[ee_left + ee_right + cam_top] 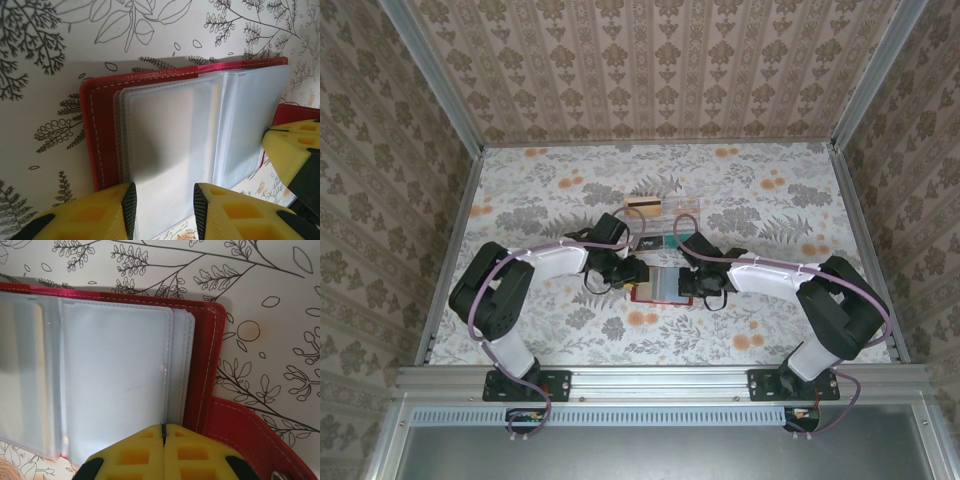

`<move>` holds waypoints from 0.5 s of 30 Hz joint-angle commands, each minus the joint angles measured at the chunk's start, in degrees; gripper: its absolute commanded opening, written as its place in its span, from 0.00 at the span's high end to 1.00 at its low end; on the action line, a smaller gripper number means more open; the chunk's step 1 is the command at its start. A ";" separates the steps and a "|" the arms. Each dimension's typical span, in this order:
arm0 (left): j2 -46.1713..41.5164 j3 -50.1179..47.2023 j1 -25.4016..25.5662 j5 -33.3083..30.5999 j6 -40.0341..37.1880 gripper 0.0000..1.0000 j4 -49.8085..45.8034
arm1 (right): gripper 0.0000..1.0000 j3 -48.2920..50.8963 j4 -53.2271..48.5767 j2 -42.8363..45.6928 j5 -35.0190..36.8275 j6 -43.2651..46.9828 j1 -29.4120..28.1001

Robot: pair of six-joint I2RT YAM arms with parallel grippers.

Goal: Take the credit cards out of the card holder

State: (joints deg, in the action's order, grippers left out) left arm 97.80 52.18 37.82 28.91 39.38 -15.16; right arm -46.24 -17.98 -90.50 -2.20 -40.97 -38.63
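The red card holder [662,287] lies open on the table between both arms, its clear plastic sleeves [170,130] fanned out. A whitish card seems to sit inside a sleeve [115,375], though I cannot be sure. My left gripper [165,205] is open, its yellow fingers straddling the near edge of the left sleeve page. My right gripper [163,429] is shut, with the thin edge of a sleeve page running into its seam, next to the red cover [202,370] and closing tab [250,435]. A tan card with a dark stripe [642,203] lies at the clear tray.
The clear plastic compartment tray [665,222] stands just beyond the card holder, close behind both wrists. The floral table runs out to metal rails, with papered walls on three sides. The right gripper's yellow finger [290,155] sits at the holder's right edge in the left wrist view.
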 commanded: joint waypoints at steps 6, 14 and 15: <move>3.18 2.26 1.63 1.70 -0.52 0.57 0.42 | 0.93 1.15 1.28 -1.92 -1.14 -1.38 0.03; 2.75 2.19 1.66 3.28 -0.43 0.53 1.89 | 0.93 1.24 1.56 -1.97 -1.39 -1.39 -0.02; 2.81 2.09 1.68 3.79 -0.25 0.52 2.29 | 0.93 1.28 1.60 -2.05 -1.34 -1.39 0.01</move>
State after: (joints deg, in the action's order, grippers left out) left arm 99.68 53.78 39.03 31.05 39.24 -13.52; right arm -46.09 -16.60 -90.98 -2.72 -41.21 -38.63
